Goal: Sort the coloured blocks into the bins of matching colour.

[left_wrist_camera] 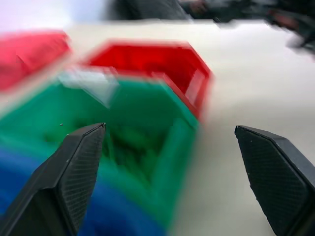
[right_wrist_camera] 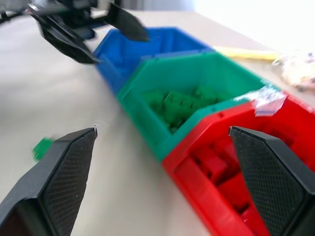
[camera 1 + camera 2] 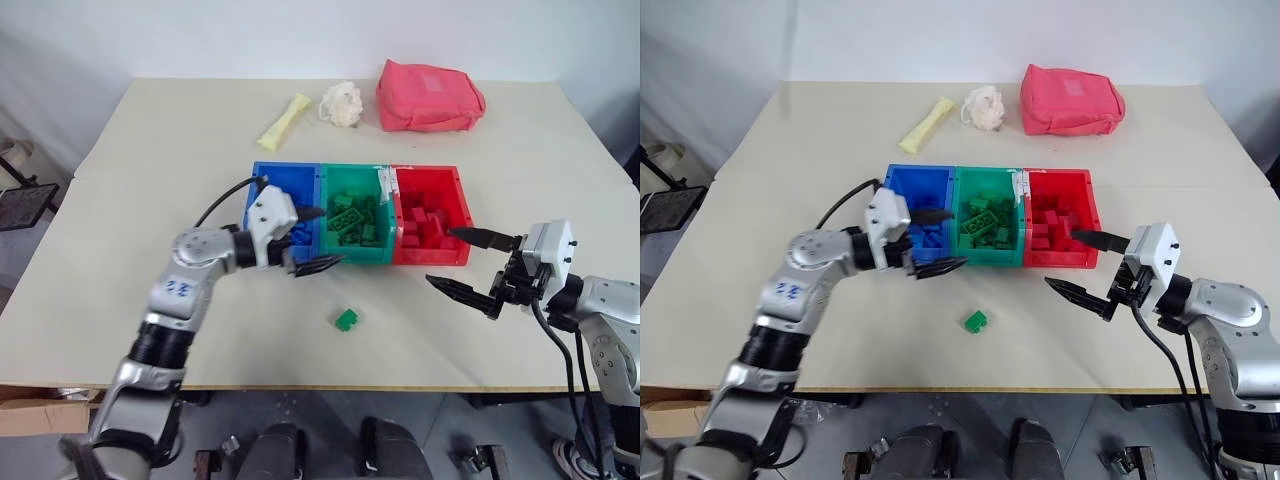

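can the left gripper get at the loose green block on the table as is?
Probably yes. The left gripper is open and empty near the bins' front; the green block lies alone on bare table just nearer the robot, nothing between.

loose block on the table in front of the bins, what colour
Green: the loose block shows best in the left eye view.

The bins [image 3: 358, 258] stand in one joined row in the middle of the worktop [image 3: 150, 330], and their walls block any low pass across it. In front of the bins, only one small green block [image 3: 346, 320] lies on the bare surface. The left pincer [image 3: 316, 240] hangs open at the front edge of the bins, the right pincer [image 3: 470, 262] open beside their red end. Behind the bins, a red pouch [image 3: 428, 97], a pale stick [image 3: 284, 121] and a white ball [image 3: 342, 103] lie close together.
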{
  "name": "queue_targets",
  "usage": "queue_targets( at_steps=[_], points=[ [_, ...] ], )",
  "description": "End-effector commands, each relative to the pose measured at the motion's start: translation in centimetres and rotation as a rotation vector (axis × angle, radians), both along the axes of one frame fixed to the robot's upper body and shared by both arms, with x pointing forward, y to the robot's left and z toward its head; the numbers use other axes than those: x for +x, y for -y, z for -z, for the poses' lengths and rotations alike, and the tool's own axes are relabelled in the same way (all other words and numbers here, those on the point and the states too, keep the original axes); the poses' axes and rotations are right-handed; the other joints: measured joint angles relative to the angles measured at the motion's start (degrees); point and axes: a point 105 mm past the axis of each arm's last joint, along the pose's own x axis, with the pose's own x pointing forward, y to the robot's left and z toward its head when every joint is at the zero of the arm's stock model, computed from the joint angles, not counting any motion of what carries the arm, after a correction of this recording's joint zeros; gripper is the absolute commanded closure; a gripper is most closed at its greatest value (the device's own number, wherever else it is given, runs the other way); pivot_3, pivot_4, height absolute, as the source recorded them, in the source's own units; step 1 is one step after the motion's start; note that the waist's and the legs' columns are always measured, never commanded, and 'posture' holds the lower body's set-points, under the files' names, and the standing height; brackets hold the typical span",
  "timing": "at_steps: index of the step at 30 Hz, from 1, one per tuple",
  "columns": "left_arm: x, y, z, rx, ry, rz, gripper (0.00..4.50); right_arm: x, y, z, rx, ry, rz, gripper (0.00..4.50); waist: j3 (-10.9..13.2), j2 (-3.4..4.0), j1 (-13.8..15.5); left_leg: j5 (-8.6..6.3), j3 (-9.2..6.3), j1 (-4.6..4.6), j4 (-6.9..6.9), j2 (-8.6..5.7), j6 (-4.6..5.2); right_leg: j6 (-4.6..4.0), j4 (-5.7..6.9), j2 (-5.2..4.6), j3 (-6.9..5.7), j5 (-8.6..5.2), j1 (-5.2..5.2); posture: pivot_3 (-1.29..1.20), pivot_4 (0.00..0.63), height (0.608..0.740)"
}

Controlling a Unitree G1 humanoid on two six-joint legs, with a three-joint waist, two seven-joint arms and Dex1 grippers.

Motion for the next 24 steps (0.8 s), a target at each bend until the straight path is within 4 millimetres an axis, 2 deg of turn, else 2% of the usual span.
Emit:
queue_targets(
  at_steps=[1, 6, 8, 11, 14, 17, 24],
  points=[
    [-2.6, -1.6, 0.1, 0.032, -0.033, 0.079, 0.04, 0.0, 0.1, 0.1, -0.065, -0.013, -0.059, 0.00, 0.0, 0.00, -0.1, 0.00, 0.00, 0.01, 0.00, 0.00, 0.00, 0.00, 0.00, -0.01, 0.02, 0.00, 0.00, 0.00, 0.150, 0.740],
    [-5.1, -5.0, 2.2, 0.092, -0.075, 0.070, 0.04, 0.2, 0.5, 0.9, -0.127, -0.054, -0.114, 0.00, 0.0, 0.01, -0.2, 0.00, -0.07, 0.01, 0.00, -0.01, -0.01, -0.01, -0.04, -0.06, 0.11, -0.01, 0.04, 0.00, 0.150, 0.740],
    [-5.7, -5.6, 2.5, 0.099, -0.075, 0.060, 0.04, 0.2, 0.8, 1.0, -0.138, -0.063, -0.127, 0.00, 0.0, 0.01, -0.1, -0.01, -0.09, 0.01, -0.02, 0.00, -0.01, -0.03, -0.06, -0.09, 0.15, -0.02, 0.03, 0.00, 0.150, 0.740],
    [-7.5, -7.5, 4.0, 0.131, -0.129, 0.037, 0.04, 0.1, 1.0, 1.1, -0.146, -0.074, -0.157, 0.00, 0.0, 0.02, -0.2, -0.01, -0.21, 0.00, 0.01, 0.00, -0.02, -0.04, -0.10, -0.14, 0.22, -0.02, 0.10, 0.00, 0.150, 0.740],
    [-8.2, -8.1, 4.5, 0.160, -0.134, 0.025, 0.04, 0.0, 1.1, 1.2, -0.142, -0.087, -0.184, 0.00, 0.0, 0.02, -0.1, -0.05, -0.22, 0.01, -0.04, 0.04, -0.09, -0.06, -0.15, -0.23, 0.28, -0.03, 0.08, 0.00, 0.150, 0.740],
    [-7.6, -7.3, 4.4, 0.155, -0.096, -0.003, 0.04, -0.1, 1.1, 1.3, -0.139, -0.082, -0.205, 0.00, 0.0, 0.03, 0.1, -0.05, -0.36, -0.01, 0.01, 0.02, -0.09, -0.09, -0.13, -0.21, 0.19, -0.05, 0.14, 0.00, 0.150, 0.740],
    [-6.8, -2.0, 5.2, 0.115, -0.038, 0.014, 0.04, -0.3, 0.9, 1.1, -0.137, -0.083, -0.204, 0.00, 0.0, 0.03, -0.1, -0.05, -0.37, 0.00, -0.03, -0.04, -0.08, -0.08, -0.11, -0.14, 0.19, -0.04, 0.14, 0.00, 0.150, 0.740]
  ],
)
